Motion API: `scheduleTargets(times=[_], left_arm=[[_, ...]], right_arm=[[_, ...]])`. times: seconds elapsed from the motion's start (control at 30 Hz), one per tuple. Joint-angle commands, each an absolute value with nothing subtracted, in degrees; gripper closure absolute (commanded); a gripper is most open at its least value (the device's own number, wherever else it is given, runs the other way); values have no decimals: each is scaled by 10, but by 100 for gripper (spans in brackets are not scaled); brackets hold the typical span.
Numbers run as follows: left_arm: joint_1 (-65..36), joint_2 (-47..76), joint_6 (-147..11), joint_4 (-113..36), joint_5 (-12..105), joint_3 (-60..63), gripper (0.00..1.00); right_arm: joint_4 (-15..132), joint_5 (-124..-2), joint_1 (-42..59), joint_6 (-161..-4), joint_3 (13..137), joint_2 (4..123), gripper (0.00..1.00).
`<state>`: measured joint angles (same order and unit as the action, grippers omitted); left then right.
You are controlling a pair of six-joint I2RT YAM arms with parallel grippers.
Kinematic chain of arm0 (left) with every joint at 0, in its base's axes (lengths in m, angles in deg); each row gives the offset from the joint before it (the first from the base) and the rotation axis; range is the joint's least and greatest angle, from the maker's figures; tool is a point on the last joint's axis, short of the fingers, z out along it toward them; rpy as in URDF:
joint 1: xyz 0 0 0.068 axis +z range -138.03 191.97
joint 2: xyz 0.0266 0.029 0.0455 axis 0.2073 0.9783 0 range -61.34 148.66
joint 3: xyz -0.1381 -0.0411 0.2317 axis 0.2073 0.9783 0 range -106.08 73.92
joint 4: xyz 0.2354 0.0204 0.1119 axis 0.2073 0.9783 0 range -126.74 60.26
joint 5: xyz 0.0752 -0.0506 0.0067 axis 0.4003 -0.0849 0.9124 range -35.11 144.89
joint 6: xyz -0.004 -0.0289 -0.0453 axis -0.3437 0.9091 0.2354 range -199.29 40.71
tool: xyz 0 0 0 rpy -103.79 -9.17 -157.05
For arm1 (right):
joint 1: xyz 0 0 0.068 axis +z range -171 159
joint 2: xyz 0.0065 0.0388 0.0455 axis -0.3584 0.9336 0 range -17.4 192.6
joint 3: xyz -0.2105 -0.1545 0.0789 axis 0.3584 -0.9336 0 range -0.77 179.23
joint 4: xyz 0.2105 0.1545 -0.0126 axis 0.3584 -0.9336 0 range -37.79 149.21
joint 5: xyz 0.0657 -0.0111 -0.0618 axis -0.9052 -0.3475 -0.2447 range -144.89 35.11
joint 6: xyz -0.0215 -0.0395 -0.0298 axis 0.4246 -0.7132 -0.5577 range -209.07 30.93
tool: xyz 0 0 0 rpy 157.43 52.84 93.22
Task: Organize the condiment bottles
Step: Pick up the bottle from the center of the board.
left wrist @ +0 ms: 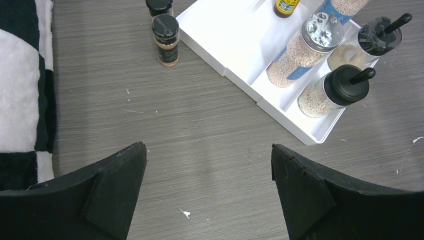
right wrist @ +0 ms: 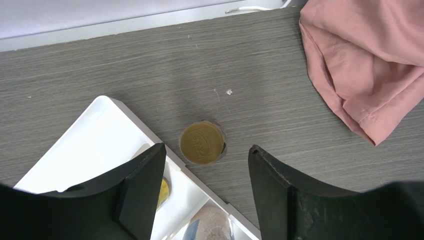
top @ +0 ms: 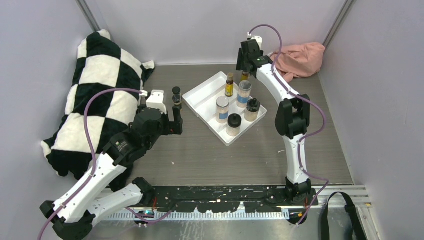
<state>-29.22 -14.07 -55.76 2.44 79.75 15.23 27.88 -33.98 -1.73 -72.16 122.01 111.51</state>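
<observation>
Five condiment bottles (top: 222, 107) sit in the white plastic tray (top: 202, 100); three are left outside.
Slim amber bottle (right wrist: 201, 143) at the tray's one o'clock, two tiny black-capped bottles (left wrist: 165, 39) at nine; left gripper (left wrist: 207, 167) and right gripper (right wrist: 206, 155) both spread, empty.

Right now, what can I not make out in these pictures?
- Right wrist view: the slim amber glass bottle shows only its cap.
- Right wrist view: the second amber bottle is mostly behind a finger of the right gripper.
- Left wrist view: the farther tiny dark black-capped bottle is cut by the top edge.
</observation>
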Motion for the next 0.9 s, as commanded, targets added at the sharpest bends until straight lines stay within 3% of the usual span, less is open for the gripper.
scheduleTargets(times=[0.0, 0.4, 0.47, 0.67, 0.87], left_arm=[[-293, -143, -561, -4, 802, 143, 4], [-293, -140, -565, -8, 811, 149, 4], [-293, -140, -566, -10, 813, 151, 4], [-293, -135, -566, -15, 812, 151, 4], [-293, -134, -566, -16, 810, 152, 4]], right_arm=[[305, -347, -24, -718, 1232, 1118, 33], [305, -361, -29, -722, 1255, 1145, 50], [304, -363, -29, -723, 1260, 1149, 57], [301, -363, -29, -730, 1267, 1151, 96], [299, -356, -29, -741, 1261, 1141, 99]])
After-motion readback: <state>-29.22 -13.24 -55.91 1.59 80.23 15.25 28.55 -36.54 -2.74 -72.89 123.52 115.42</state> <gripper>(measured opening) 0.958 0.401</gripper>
